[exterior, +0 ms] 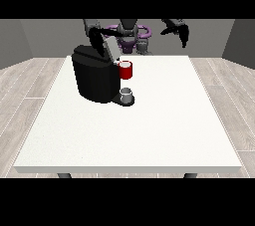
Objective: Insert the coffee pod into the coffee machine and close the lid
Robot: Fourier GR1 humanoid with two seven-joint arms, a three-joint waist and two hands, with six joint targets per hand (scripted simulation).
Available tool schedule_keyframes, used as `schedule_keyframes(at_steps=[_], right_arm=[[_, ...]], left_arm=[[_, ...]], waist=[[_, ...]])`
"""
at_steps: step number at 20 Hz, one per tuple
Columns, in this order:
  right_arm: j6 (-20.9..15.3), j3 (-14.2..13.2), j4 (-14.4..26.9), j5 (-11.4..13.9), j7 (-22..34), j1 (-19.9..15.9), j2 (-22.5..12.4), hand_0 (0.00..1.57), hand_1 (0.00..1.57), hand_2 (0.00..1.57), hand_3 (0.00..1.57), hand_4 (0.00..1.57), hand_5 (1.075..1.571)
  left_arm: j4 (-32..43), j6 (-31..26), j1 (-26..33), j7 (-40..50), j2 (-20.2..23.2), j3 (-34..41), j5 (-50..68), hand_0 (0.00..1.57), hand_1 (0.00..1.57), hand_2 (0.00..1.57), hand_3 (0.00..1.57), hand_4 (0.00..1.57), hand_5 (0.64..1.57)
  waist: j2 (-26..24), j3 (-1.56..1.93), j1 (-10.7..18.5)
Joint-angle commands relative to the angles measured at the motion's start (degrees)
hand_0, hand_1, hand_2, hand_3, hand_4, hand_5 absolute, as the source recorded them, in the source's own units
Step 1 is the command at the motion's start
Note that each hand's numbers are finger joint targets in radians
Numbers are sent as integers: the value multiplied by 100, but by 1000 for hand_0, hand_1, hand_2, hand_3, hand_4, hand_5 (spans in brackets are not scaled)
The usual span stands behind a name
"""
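The large white table (164,130) filled most of the front view, and the black coffee machine (94,78) stood on it toward ten o'clock from the table's middle, its lid (110,47) tilted up. A red thing at the machine (126,70) sat at the machine's three o'clock side. Below that, on the machine's base, lay a small grey thing (127,93); whether this was the pod could not be told. A pod would likely be light, stiff and smooth-sided, best pinched across its rim. The hand at the view's right (180,32) hung raised at one o'clock, well apart from it, fingers relaxed and holding nothing. The hand at the view's left (95,36) was above the machine, near the lid; its fingers could not be told.
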Motion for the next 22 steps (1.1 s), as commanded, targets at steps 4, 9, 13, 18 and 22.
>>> schedule_keyframes(at_steps=[4, 9, 13, 18, 22], right_arm=[[-10, -25, 294, 33, 170, -637, -92, 0, 0, 0, 0, 163, 1571], [29, 273, 211, 347, 266, -1077, -161, 0, 0, 0, 0, 118, 1571], [-39, 339, 256, 456, -6, -967, -69, 0, 0, 0, 0, 107, 1571], [-40, 454, 78, 486, 330, -1387, 38, 0, 0, 0, 0, 0, 1571], [-161, 687, -93, 878, 304, -1390, -100, 0, 0, 0, 0, 102, 1571]], left_arm=[[-325, 2, 14, 335, 96, -30, 138, 0, 0, 0, 0, 361, 1571], [-94, 164, 146, -154, 28, -138, -87, 0, 0, 0, 0, 358, 1571], [-334, -78, 242, 49, 94, -211, 58, 0, 0, 0, 0, 411, 1571], [-226, 27, -257, 337, 165, -99, 81, 0, 0, 0, 0, 356, 1571], [-233, 10, -130, 42, 95, -228, 7, 0, 0, 0, 0, 326, 1571]], waist=[[174, 6, 82], [365, 4, 99], [326, 6, 361], [451, 5, 368], [575, 2, 611]])
